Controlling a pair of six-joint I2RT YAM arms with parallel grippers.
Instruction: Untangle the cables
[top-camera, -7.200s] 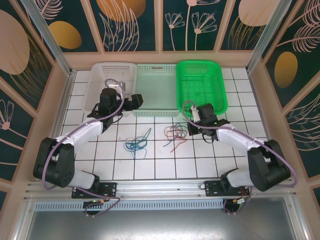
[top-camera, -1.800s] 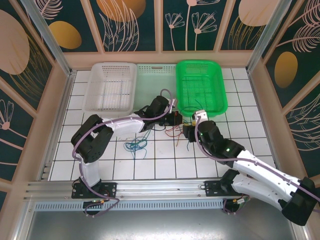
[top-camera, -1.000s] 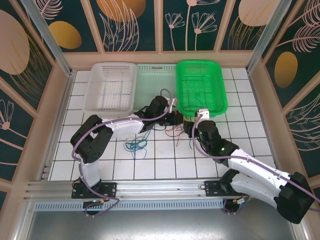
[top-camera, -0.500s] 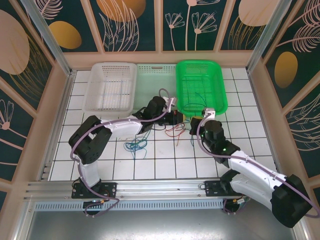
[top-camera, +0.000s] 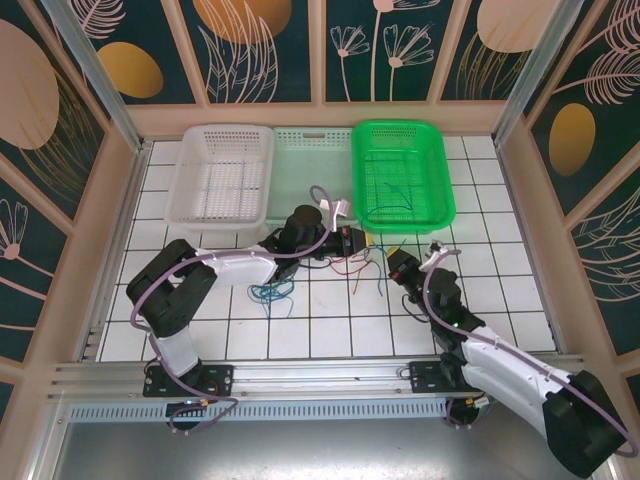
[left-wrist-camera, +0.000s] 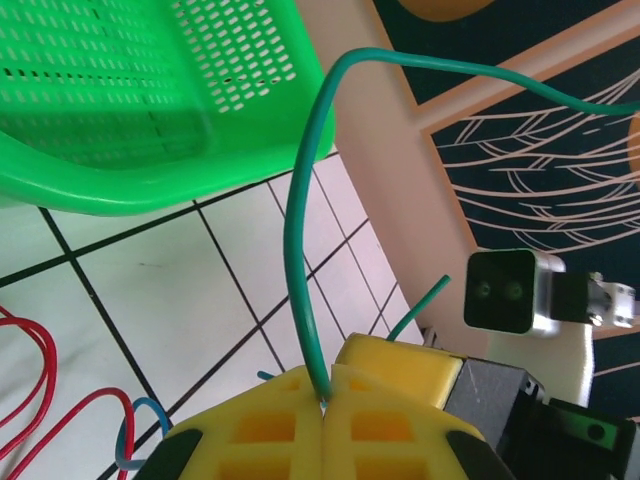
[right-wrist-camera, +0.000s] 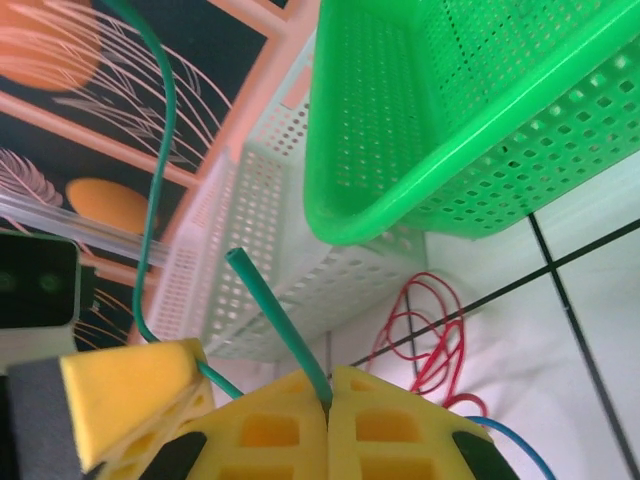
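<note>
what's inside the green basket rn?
Nothing lies on the green basket floor in the top view. A strip behind its near wall is covered.

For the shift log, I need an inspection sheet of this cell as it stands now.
Surface: white tiled table, dark grout lines.
Job's things: green wire pinched in each tool, whether it is one wire cannot be told; red wires and blue-teal tangle loose on the tiles; no wire in the green basket.
Clutter: white basket and pale middle basket at the far edge.
Grippers: left tool shut on green wire; right tool shut on green wire.
Cables: purple arm cable looped at the left wrist.
Surroundings: patterned wall panels; metal rail at the near edge.
</note>
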